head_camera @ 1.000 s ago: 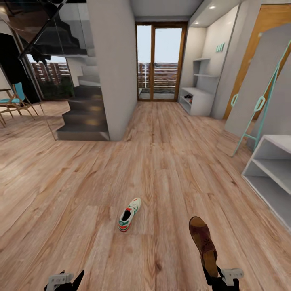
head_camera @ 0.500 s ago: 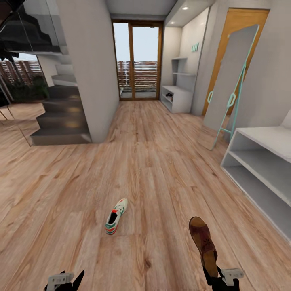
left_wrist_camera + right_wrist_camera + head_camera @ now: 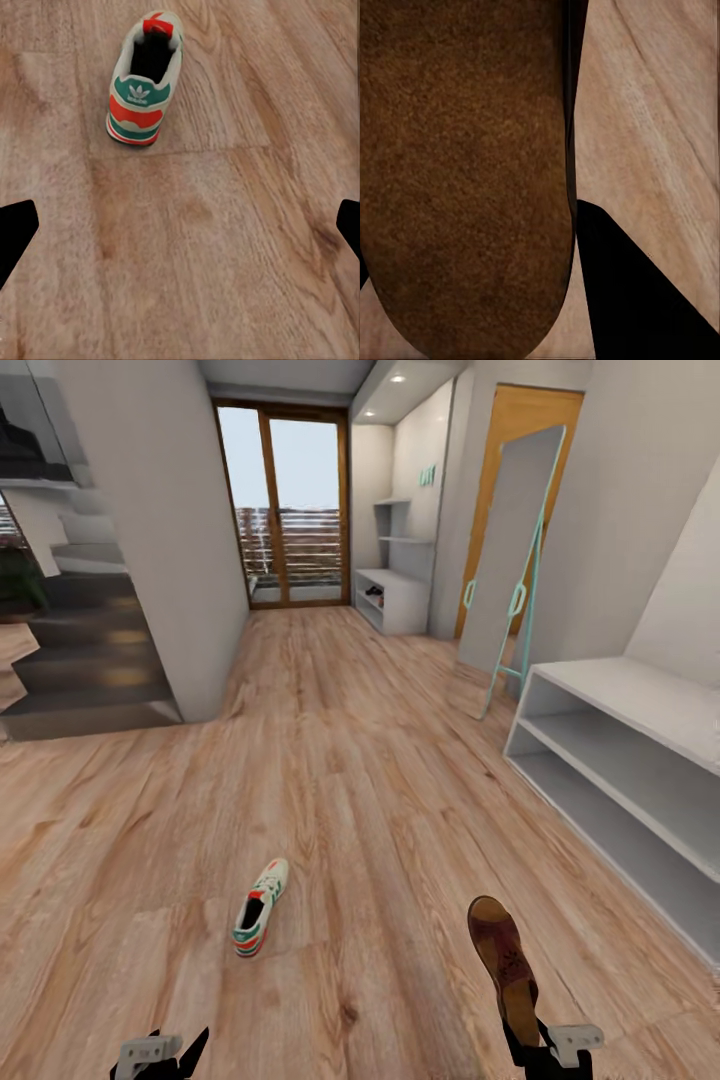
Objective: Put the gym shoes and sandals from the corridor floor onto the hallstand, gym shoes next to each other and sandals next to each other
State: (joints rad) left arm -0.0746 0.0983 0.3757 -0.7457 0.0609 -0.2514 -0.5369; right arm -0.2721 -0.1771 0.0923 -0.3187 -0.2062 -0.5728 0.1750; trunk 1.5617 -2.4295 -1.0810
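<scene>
Sandal (image 3: 505, 970), brown with a tan footbed, is clamped heel-end in the right pincer (image 3: 545, 1050), toe pointing toward the hallstand (image 3: 395, 600) at the corridor's far end. One gym shoe (image 3: 258, 912) lies on the floor (image 3: 350, 760), far short of the hallstand; the left pincer (image 3: 160, 1050) hovers wide, carrying nothing. Held only by one end, the sandal could swing or slip during travel.

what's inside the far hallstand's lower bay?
Dark shapes sit in the hallstand's low open bay, maybe shoes; too small to identify. The bay's depth is hidden by its side wall.
</scene>
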